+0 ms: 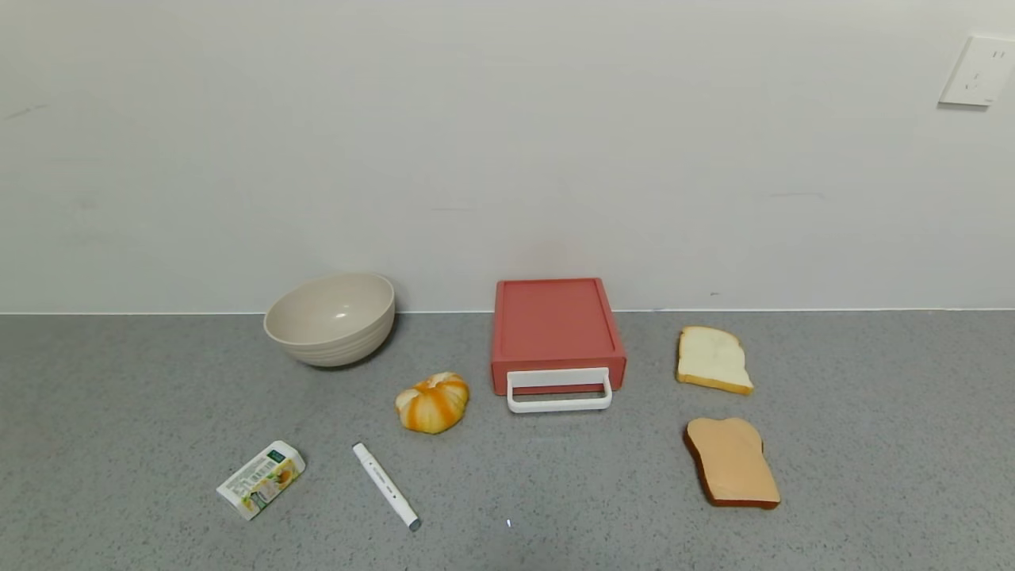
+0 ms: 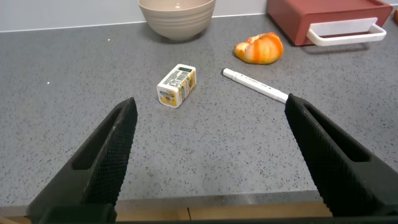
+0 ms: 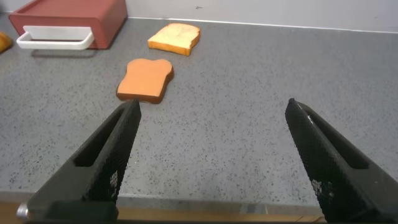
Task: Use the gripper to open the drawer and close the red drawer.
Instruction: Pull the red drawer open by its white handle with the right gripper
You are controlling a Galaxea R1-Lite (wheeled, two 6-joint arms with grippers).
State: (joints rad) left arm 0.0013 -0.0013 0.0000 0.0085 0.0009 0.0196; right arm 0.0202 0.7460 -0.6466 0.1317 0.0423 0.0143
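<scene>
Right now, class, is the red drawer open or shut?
Shut: the drawer front sits flush with its red case, the white handle against it, no tray showing.

Drawer (image 1: 555, 329) right of bowl (image 1: 331, 318) (apart)

We cannot read any text here. The small carton (image 1: 262, 479) carries a green logo patch and lines of print, and the white marker (image 1: 386, 486) has tiny dark marks along its barrel, but all of it is too small to make out.
</scene>
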